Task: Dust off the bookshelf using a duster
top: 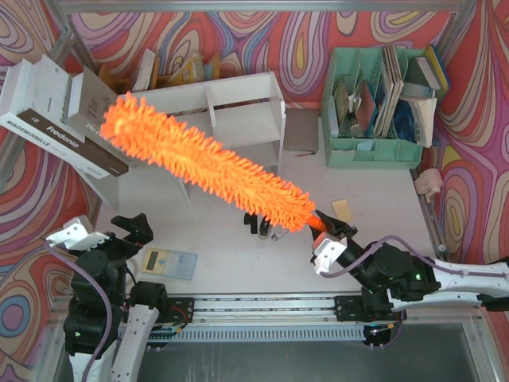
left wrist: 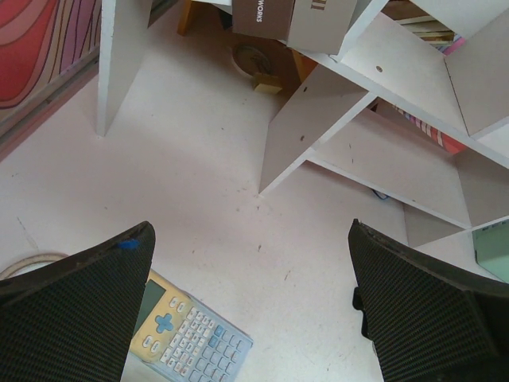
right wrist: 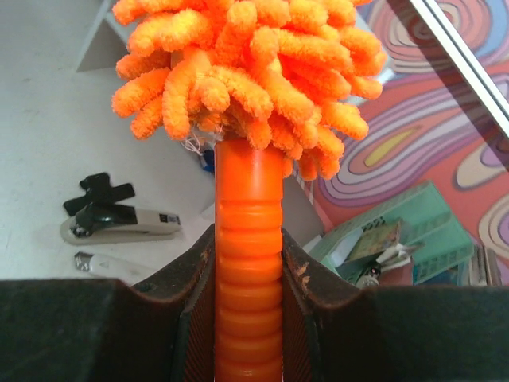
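Closed on the duster's handle (right wrist: 248, 239), the right gripper (right wrist: 248, 270) pinches the ribbed orange plastic between both fingers, while the left gripper (left wrist: 246, 235) stands spread wide with nothing between its pads. It hangs over the table (left wrist: 199, 199) near a calculator (left wrist: 187, 334). From above, the duster (top: 203, 163) runs on a long diagonal. Its handle is low on the right at the right gripper (top: 324, 225), and its fluffy tip points up and to the left, ending over the left end of the bookshelf (top: 238, 99) beside some leaning books (top: 48, 111). The whole fluffy length lies beyond the fingertips, in line with the right arm's reach. The left gripper (top: 102, 231) is well apart from it, at the lower left. In the right wrist view the duster is foreshortened into a single orange tuft (right wrist: 246, 64), so its far end is hidden, and the handle's lower part disappears between the fingers. From overhead the fluff covers part of the shelf's front and its left bays — whether the fibres touch the white boards or hover above them I cannot tell. A stapler (right wrist: 119, 227) lies on the table under the handle end, half hidden from overhead. The mint-green organiser (top: 374, 147) stands to the right of the shelf — cut off at the edge in the right wrist view.
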Controlling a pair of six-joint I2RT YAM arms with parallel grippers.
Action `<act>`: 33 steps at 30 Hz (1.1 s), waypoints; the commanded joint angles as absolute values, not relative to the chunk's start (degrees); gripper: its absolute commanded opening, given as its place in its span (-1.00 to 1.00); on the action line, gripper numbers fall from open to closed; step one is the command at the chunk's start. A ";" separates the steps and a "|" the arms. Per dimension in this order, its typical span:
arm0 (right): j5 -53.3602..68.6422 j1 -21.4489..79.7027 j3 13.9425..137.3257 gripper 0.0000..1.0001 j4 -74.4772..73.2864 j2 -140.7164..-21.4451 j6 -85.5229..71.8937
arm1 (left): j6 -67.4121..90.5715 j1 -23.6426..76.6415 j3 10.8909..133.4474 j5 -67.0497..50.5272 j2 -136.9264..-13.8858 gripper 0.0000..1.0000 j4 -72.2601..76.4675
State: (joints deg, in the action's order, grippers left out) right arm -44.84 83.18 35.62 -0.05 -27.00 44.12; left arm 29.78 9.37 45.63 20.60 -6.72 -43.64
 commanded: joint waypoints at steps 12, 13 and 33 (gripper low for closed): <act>-39.70 83.06 36.17 -1.00 -14.72 -26.77 34.77 | 29.79 9.23 45.18 19.49 -5.57 0.97 -42.59; -39.83 83.06 35.99 -1.00 -14.97 -27.02 33.97 | 29.79 9.31 45.18 19.43 -5.54 0.97 -42.55; -7.07 53.89 38.70 -1.00 -11.50 -48.19 33.25 | 29.88 10.11 45.09 20.28 -3.05 0.97 -42.71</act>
State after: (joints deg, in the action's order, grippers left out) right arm -13.30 55.86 35.94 -17.08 -48.10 31.33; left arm 29.80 9.76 45.63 19.99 -4.29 -43.57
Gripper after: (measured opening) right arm 0.333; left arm 0.986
